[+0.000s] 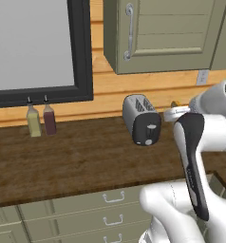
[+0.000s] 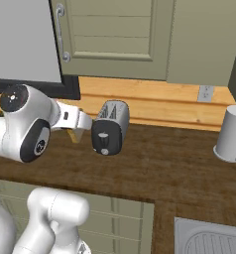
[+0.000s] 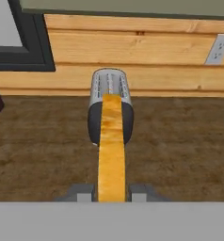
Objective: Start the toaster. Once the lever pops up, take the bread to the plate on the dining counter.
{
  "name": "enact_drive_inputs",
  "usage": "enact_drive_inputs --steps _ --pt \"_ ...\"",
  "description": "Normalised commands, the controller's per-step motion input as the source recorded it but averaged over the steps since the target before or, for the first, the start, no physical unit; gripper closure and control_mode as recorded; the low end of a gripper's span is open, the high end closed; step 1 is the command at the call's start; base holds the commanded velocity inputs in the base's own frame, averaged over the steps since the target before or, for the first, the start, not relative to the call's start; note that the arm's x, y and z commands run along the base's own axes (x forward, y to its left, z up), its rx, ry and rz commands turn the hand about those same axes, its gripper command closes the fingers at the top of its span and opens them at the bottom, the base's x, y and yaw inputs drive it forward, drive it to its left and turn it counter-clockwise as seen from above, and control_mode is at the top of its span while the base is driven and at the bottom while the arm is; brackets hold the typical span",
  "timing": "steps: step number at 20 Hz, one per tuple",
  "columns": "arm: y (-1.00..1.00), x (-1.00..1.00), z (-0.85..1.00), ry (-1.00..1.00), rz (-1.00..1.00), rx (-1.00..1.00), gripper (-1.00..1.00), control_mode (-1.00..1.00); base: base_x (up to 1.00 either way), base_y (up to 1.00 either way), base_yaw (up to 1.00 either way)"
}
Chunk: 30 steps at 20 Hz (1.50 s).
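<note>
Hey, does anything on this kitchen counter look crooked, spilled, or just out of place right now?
Nothing is spilled or damaged. The one unusual thing: the bread is out of the toaster, pinched edge-on in the shut gripper in front of it. The toaster stands upright on the worktop, and the two bottles stand upright by the wall.

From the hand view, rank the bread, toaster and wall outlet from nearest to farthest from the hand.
1. Bread: clamped in the hand, edge-on.
2. Toaster: straight ahead on the worktop, behind the slice.
3. Wall outlet: on the wood backsplash, up to the right of the view.
</note>
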Motion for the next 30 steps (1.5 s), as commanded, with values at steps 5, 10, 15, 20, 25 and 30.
enact_drive_inputs --steps 5,10,15,20,25,30 --pt "0.42 -0.74 -0.03 0.07 0.02 0.0 1.0 -1.0 0.0 0.0 0.0" --pt "0.21 -0.4 0.0 0.0 0.0 0.0 1.0 -1.0 0.0 0.0 0.0" --pt "0.01 -0.02 0.03 0.0 0.0 0.0 1.0 -1.0 0.0 0.0 0.0" --pt "-0.09 -0.01 0.03 0.0 0.0 0.0 1.0 -1.0 0.0 0.0 0.0" --pt "-0.18 -0.05 0.05 0.0 0.0 0.0 1.0 -1.0 0.0 0.0 0.0" --pt "-0.15 -0.11 0.0 0.0 0.0 0.0 1.0 -1.0 0.0 0.0 0.0"
